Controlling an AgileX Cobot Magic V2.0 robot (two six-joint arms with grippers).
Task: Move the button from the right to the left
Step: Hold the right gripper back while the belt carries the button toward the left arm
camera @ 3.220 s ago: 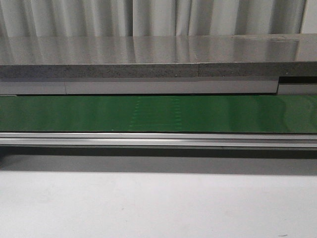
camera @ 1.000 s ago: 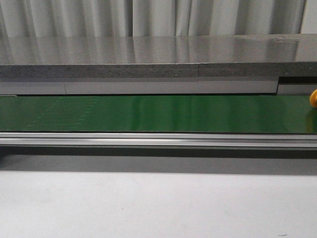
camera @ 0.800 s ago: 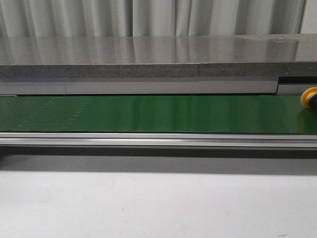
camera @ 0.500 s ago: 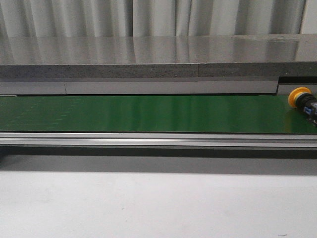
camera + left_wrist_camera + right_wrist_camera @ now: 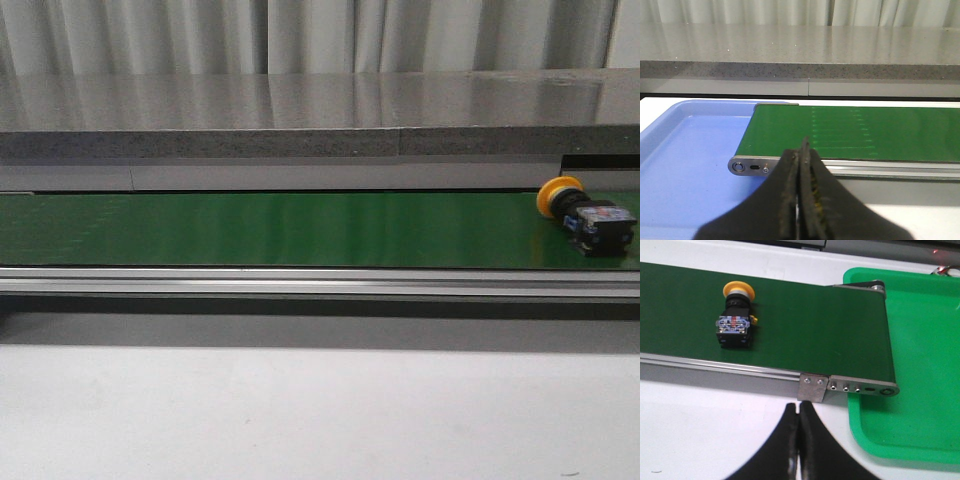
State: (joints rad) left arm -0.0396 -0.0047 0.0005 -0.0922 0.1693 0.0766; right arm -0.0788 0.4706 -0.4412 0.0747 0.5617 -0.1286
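The button (image 5: 585,214) has a yellow-orange cap and a black body with a bluish label. It lies on its side on the green conveyor belt (image 5: 300,230) near the belt's right end. It also shows in the right wrist view (image 5: 735,322). My right gripper (image 5: 798,412) is shut and empty over the white table, in front of the belt's right end and apart from the button. My left gripper (image 5: 801,150) is shut and empty, in front of the belt's left end. Neither gripper shows in the front view.
A blue tray (image 5: 685,165) sits at the belt's left end. A green tray (image 5: 920,365) sits at the belt's right end. A grey stone counter (image 5: 300,110) runs behind the belt. White table (image 5: 320,410) lies in front of the belt's metal rail.
The button has come into view at the right edge of the belt and ridden leftward along it. No gripper has visibly moved.
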